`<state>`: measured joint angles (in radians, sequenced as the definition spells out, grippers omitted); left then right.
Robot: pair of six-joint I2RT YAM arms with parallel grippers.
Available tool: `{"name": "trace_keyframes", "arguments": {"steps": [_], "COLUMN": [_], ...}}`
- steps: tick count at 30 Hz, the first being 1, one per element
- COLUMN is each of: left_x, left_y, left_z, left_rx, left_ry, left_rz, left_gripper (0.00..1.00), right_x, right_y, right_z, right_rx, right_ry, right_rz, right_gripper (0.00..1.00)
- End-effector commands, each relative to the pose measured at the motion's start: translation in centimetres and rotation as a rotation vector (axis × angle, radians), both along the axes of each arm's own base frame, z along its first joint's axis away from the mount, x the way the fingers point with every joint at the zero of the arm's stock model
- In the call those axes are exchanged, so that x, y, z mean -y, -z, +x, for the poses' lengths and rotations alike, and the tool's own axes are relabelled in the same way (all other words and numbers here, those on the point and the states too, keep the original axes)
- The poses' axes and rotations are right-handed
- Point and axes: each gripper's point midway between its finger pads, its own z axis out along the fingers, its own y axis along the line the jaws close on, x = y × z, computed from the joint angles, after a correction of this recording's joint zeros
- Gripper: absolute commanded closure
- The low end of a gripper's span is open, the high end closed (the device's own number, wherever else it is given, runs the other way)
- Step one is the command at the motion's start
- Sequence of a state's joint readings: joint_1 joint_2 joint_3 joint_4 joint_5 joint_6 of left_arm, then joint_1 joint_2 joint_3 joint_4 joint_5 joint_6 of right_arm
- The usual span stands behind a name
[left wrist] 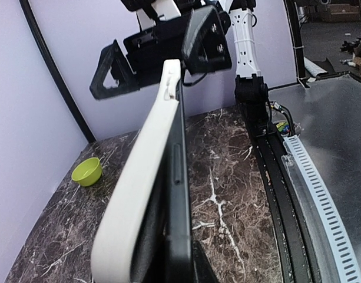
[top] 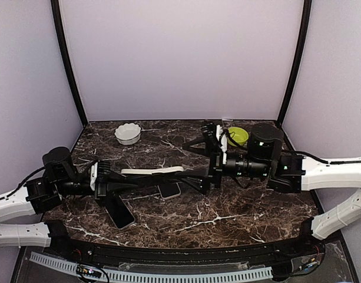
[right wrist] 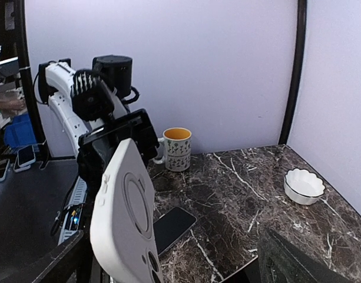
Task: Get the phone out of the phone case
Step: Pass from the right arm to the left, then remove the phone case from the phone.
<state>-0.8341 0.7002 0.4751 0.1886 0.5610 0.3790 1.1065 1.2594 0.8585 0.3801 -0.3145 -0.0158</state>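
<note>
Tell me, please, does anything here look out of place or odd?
Yes. The white case, held in the air by the left hand, is bent in a curve and stands off from the dark phone beside it, so the phone looks partly out. A second phone lies loose on the table.

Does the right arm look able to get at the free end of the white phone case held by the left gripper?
Probably yes. The right gripper stands open at the free end of the phone case, which the left gripper holds off the table; nothing shows between them.
</note>
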Motion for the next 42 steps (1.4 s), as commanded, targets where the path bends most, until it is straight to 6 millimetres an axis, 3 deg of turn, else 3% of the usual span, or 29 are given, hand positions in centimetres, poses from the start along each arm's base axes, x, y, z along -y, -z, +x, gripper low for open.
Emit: {"name": "trace_keyframes", "arguments": {"steps": [1,9,17,23,36,42], "left_x": [-0.1,1.1,3.0,4.5,4.3,4.2], "left_y": [-0.1,2.6,3.5,4.1,3.9,3.9], "left_z": [0.3,1.1,2.4,3.1,3.7,3.7], "left_rx": [0.167,0.274,0.382,0.343,0.287,0.284], "left_ry": [-0.005,0.061,0.137,0.207,0.206,0.199], "left_rz": [0.027,0.181,0.258,0.267,0.211,0.214], "left_gripper": [1.0,1.0,1.0,1.0,1.0,1.0], "right_x": [2.4,3.7,1.5,-0.9,-4.8,-6.0], "right_y": [-1.1,0.3,-0.3,0.5,2.3,3.3], "right_z": [1.1,1.2,1.7,1.4,0.7,1.6], "right_rx": [-0.068,-0.155,-0.16,-0.184,-0.244,-0.252], "right_ry": [0.138,0.188,0.159,0.097,0.114,0.16], "right_rz": [-0.015,-0.137,-0.218,-0.28,-0.362,-0.382], "right_gripper": [0.01,0.01,0.02,0.01,0.03,0.05]}}
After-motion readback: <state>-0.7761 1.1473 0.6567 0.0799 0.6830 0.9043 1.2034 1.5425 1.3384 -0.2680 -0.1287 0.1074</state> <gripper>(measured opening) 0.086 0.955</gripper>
